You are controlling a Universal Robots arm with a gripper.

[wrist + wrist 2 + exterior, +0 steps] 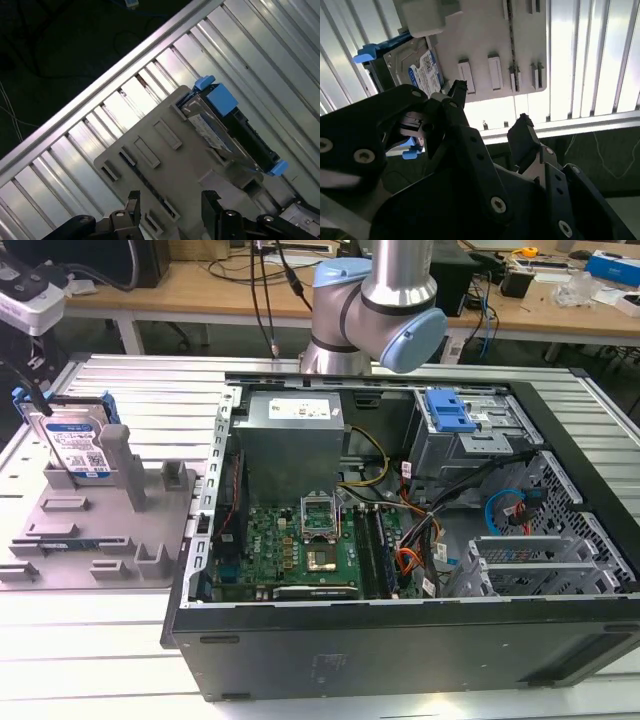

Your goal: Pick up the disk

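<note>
Currently, your gripper point(490, 105) has its jaws apart with nothing between them, as both wrist views confirm. You will find the disk point(78, 445) standing on edge in a slot of the grey holder tray point(110, 540), at the tray corner on the side away from the open computer case point(400, 640). Its white-and-blue label faces the rest of the tray, and blue side rails show at its ends. A grey upright post of the tray stands just beside the disk. Note that in the second wrist view the dark fingertips point(457, 90) appear at and beyond the tray's edge, clear of the disk. The tray lies flat on the ribbed aluminium table point(160, 380), either touching the case wall or just beside it; you cannot tell which from the exterior view. The arm's blue-capped joint point(400, 330) rises behind the case, well apart from the tray.
</note>
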